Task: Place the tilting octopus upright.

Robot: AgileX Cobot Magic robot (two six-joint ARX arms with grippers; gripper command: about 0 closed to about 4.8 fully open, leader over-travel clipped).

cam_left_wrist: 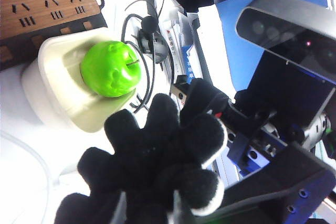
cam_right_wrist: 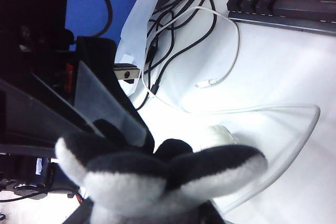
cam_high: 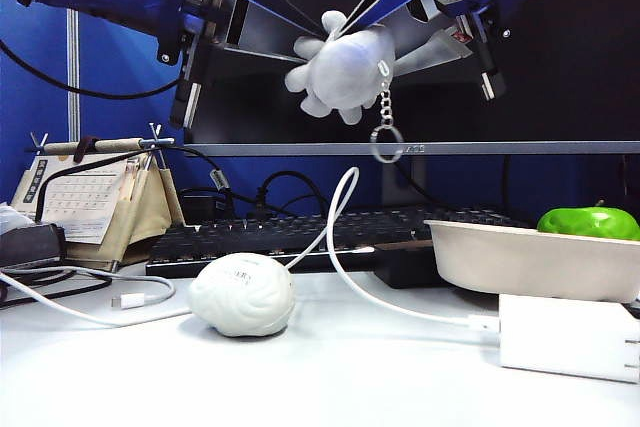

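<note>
Exterior view: the octopus point(cam_high: 345, 69) hangs high above the table point(cam_high: 330, 367), held between the left gripper point(cam_high: 300, 42) and the right gripper point(cam_high: 405, 32), which meet over the middle. Its tentacles point left and down; a keychain point(cam_high: 386, 122) dangles from it. The right gripper's clear fingers point(cam_high: 430, 47) press against the toy's right side. Whether the left gripper's jaws are pinching the toy or merely lying beside it is hard to tell here. Below sit a brain ball point(cam_high: 242, 294), a white cable point(cam_high: 350, 267), a keyboard point(cam_high: 300, 232), and a bowl point(cam_high: 520, 259) with a green apple point(cam_high: 588, 222), the bowl cut off at the frame edge.

Left wrist view: the octopus point(cam_left_wrist: 157, 166) shows only as a dark, backlit mass of tentacles that hides the left fingertips, so the grip stays unclear. The apple point(cam_left_wrist: 111, 69) and bowl point(cam_left_wrist: 58, 87) lie beyond.

Right wrist view: the octopus point(cam_right_wrist: 163, 177) fills the near edge, clamped between the clear fingers point(cam_right_wrist: 273, 150); the brain ball point(cam_right_wrist: 216, 134) peeks out behind it.
</note>
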